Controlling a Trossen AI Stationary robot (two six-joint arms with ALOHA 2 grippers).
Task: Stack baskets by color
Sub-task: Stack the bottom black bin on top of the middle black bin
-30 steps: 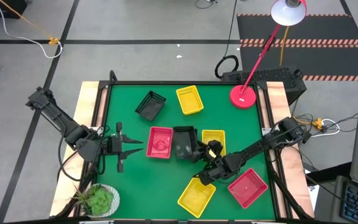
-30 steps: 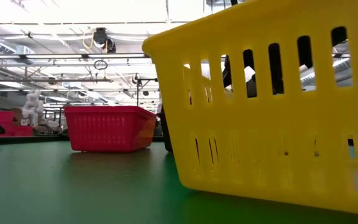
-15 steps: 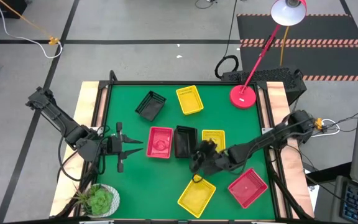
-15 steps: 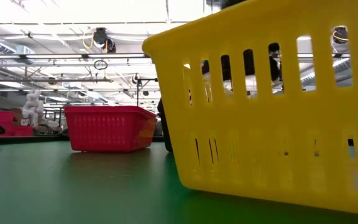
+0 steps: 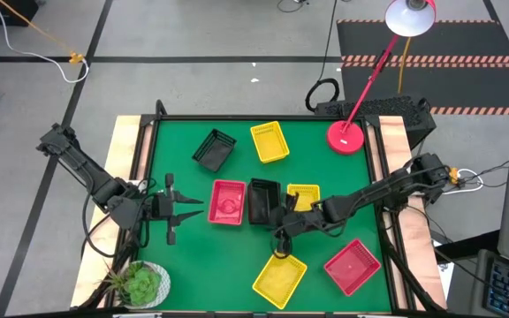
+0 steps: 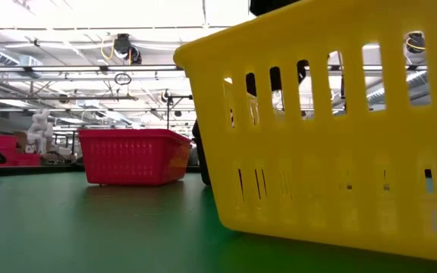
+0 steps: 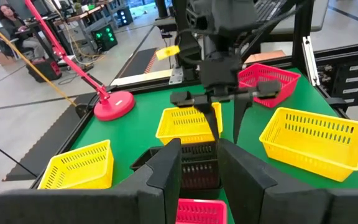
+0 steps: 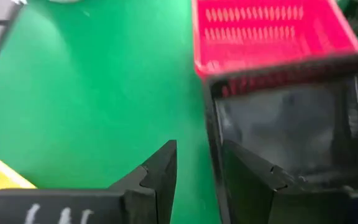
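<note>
- Green felt covers the surface (image 5: 193,265), and seven baskets show on it from above, none stacked.
- Far side: a black basket (image 5: 213,149) lies tilted, long axis running diagonally, with a yellow basket (image 5: 269,142) just beside it, also a little askew.
- Middle row: a red basket (image 5: 228,202), then a second black basket (image 5: 262,200) touching or nearly touching it, then a small yellow one (image 5: 305,195) partly under the right arm. All three have their long axes running from the near edge to the far edge.
- Near side: a yellow basket (image 5: 279,278) lies diagonally, and a red basket (image 5: 352,266) sits turned like a diamond towards the right corner.
- Every basket I can see into is empty.
- Right tool (image 5: 281,228) hangs at the near end of the middle black basket; its fingers (image 8: 244,177) stand a little apart, straddling that basket's wall without clamping it.
- Left tool (image 5: 186,208) waits over the left of the surface, pointing at the red basket, fingers a little apart and holding nothing.
- A red lamp base (image 5: 345,136) and a potted plant (image 5: 140,284) sit at opposite corners.
</note>
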